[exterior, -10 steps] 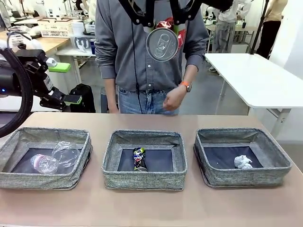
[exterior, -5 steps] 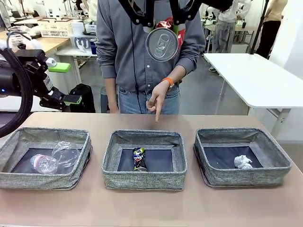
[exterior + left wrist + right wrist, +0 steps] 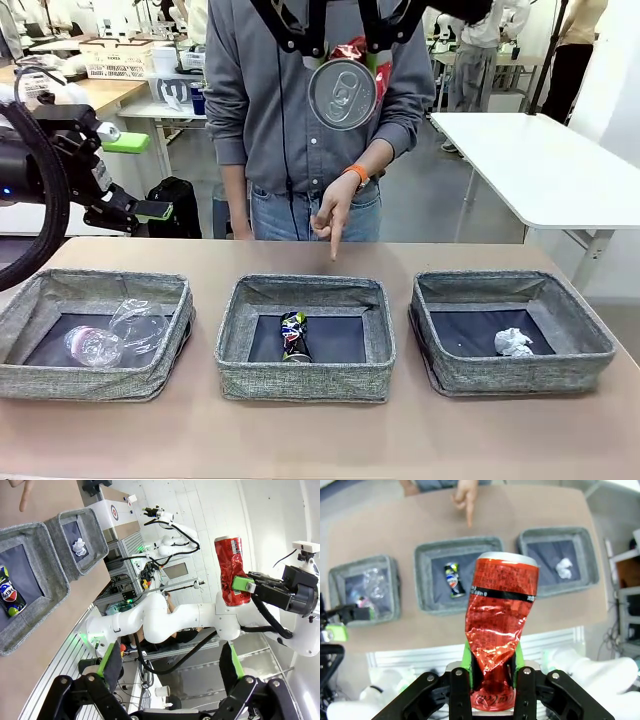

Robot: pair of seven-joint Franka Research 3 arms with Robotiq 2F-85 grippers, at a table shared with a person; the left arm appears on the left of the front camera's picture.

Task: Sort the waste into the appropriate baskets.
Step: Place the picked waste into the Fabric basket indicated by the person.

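You have three grey baskets in a row on the worktop, in the lower part of the front view: the left basket, the middle basket and the right basket.

Count the waste like this: two cans, one bottle, one cup, one paper ball. In the left basket lie one clear plastic bottle and one clear plastic cup, touching each other. In the middle basket lies one crushed black printed can; its print is colourful, and the letters read PEPSI. In the right basket sits one crumpled white paper ball.

The left gripper hovers at the left edge of the frame, above and behind the left basket, its jaws wide apart and holding nothing.

At the top centre of the front view, the right gripper has its jaws clamped on the one crushed red can, high above the baskets. The white writing on the can is too small to read.

Behind the middle basket, the person's hand points one finger down to the worktop.
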